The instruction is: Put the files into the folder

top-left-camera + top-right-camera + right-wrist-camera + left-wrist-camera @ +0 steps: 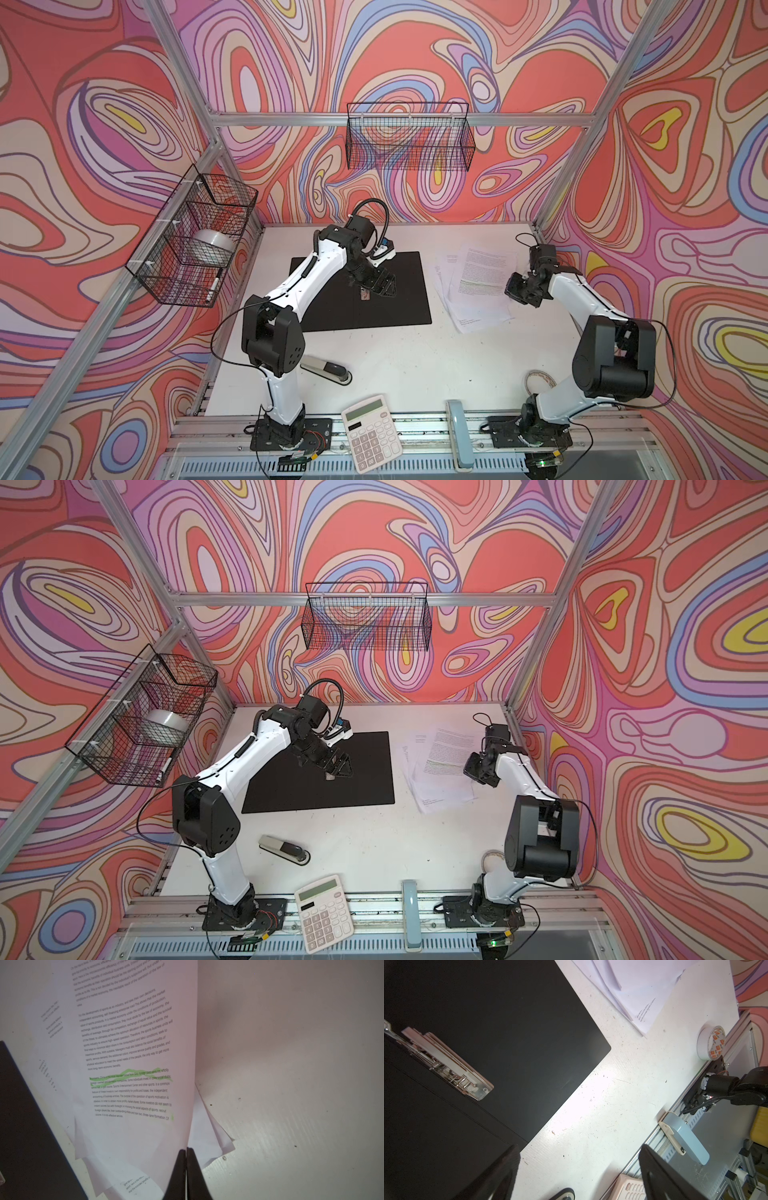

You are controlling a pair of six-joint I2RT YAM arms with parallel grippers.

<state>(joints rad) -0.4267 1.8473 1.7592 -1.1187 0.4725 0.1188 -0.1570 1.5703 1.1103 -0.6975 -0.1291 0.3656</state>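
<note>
The folder (409,291) is being seen laid open and flat on the white table (395,365), with its black inside facing up. It is being shown the same way in both top views (370,783). In the left wrist view, the metal clip (452,1064) is being seen on the fold of the folder (519,1022).

The left gripper (384,286) is being held well above the middle of the folder. Its jaws are being kept wide apart (578,1148), and nothing is being held between them.

The files (478,291) are being seen in a loose, fanned pile on the table, just beside the folder's right edge and outside it. The top sheet (128,1053), the one with the green marked lines, is being pinched at its edge by the right gripper (186,1150). The jaws are being pressed tight together on the paper. That edge is being held up off the sheets under it.

A calculator (371,432) and a stapler (326,370) are being seen near the front of the table, well apart from the files.
</note>
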